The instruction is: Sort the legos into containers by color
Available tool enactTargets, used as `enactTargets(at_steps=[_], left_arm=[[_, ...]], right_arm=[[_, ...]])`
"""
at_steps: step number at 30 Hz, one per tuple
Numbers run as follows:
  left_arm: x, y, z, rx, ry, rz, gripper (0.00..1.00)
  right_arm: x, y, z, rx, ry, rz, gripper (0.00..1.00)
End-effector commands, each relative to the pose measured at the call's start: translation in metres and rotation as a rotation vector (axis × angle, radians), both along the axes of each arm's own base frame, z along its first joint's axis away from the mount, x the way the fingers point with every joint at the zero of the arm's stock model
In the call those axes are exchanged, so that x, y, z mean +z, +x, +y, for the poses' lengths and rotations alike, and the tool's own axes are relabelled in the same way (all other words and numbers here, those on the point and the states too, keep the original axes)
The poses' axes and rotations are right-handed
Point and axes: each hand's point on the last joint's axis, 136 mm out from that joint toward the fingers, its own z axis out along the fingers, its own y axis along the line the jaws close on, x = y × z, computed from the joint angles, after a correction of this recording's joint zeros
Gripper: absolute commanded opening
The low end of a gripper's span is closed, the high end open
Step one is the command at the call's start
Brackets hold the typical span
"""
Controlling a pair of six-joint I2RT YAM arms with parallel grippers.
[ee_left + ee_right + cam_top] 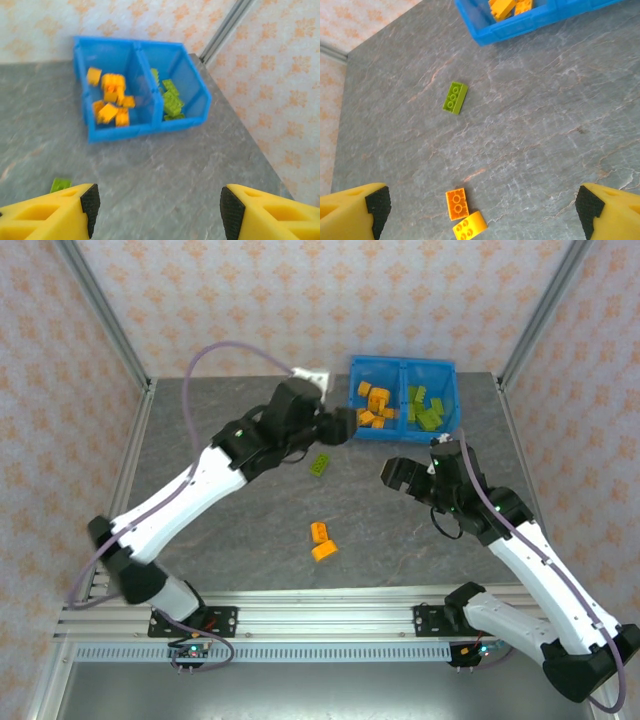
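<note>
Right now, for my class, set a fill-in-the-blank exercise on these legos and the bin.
In the blue bin, the green legos lie in the ___ compartment.
Outside it lie one loose green lego and ___ loose orange legos.
The left gripper and right gripper hold nothing; both are ___, not shut.
Missing: right; two; open.

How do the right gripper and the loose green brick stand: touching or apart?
Apart. The right wrist view shows bare table between the open right gripper and the green brick.
</note>
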Motion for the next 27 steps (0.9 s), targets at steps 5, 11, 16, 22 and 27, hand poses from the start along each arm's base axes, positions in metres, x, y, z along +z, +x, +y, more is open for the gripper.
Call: enactTargets(at_steps=[5,11,16,22,27], left_arm=[[-0.153,-0.081,0.033,0.029,0.093,0.453,0.68],[-0.231,-0.114,0.031,0.032,0.148,0.637,0.68],[-0.265,-0.11,0.025,0.057,0.166,0.686,0.7],[-0.284,-0.102,0.014,0.041,0.212,0.715,0.72],[-0.305,-0.101,0.001,0.016,0.213,0.764,0.7]], right_arm=[[-0.02,-0.044,0.053,0.388,0.115,0.182,0.97],[-0.037,-0.055,0.06,0.465,0.122,0.253,0.97],[-0.049,-0.056,0.061,0.469,0.109,0.296,0.96],[-0.055,-0.055,0.057,0.45,0.088,0.302,0.96],[-0.057,-0.052,0.051,0.421,0.061,0.288,0.95]])
